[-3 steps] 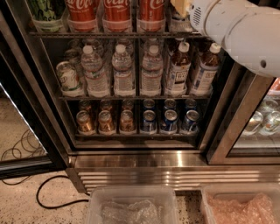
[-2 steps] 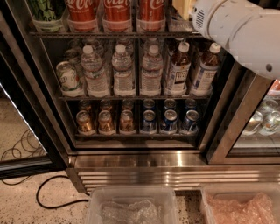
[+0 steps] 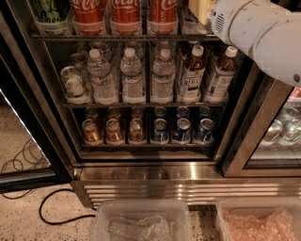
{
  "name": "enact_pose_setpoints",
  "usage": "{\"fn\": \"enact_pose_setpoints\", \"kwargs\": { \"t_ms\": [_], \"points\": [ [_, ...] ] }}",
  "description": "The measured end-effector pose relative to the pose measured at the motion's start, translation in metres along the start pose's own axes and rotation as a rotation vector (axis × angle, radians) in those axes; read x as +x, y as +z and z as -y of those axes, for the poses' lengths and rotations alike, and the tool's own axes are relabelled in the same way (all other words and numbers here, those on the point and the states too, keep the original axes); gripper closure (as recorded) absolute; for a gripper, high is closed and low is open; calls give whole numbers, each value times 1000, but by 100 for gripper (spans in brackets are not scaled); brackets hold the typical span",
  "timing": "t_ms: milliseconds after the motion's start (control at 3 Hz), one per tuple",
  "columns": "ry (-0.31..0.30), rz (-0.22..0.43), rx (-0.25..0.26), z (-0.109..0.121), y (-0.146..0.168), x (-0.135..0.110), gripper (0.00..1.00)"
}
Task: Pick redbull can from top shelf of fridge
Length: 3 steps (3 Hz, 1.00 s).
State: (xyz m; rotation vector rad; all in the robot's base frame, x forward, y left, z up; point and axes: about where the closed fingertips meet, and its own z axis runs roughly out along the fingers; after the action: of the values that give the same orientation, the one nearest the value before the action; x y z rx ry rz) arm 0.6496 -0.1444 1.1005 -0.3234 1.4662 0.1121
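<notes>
The fridge (image 3: 188,187) stands open in front of me, with a black frame and a ribbed steel base. Its top shelf (image 3: 117,36) is a dark wire rack at the top of the view. It holds a green-and-white can (image 3: 49,14) and three red Coca-Cola cans (image 3: 126,13). The redbull can is not visible. My white arm (image 3: 256,35) reaches in from the right at the shelf's right end. My gripper is partly in view, the pale yellowish part at the arm's end at the top edge.
The middle rack holds water bottles (image 3: 132,75), two brown drink bottles (image 3: 193,75) and a tilted can (image 3: 74,84). The lower rack holds gold cans (image 3: 114,132) and short blue cans (image 3: 182,131). The open glass door (image 3: 263,127) is on the left, two plastic bins (image 3: 141,221) in front, and a cable (image 3: 56,207) on the floor.
</notes>
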Motion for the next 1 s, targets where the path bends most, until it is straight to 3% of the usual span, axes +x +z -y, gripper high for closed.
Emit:
{"fn": "enact_pose_setpoints", "kwargs": {
  "t_ms": [333,1000],
  "points": [
    [-8,39,1,2,12,-12,100],
    [-27,43,-22,-6,9,-18,100]
  ]
}}
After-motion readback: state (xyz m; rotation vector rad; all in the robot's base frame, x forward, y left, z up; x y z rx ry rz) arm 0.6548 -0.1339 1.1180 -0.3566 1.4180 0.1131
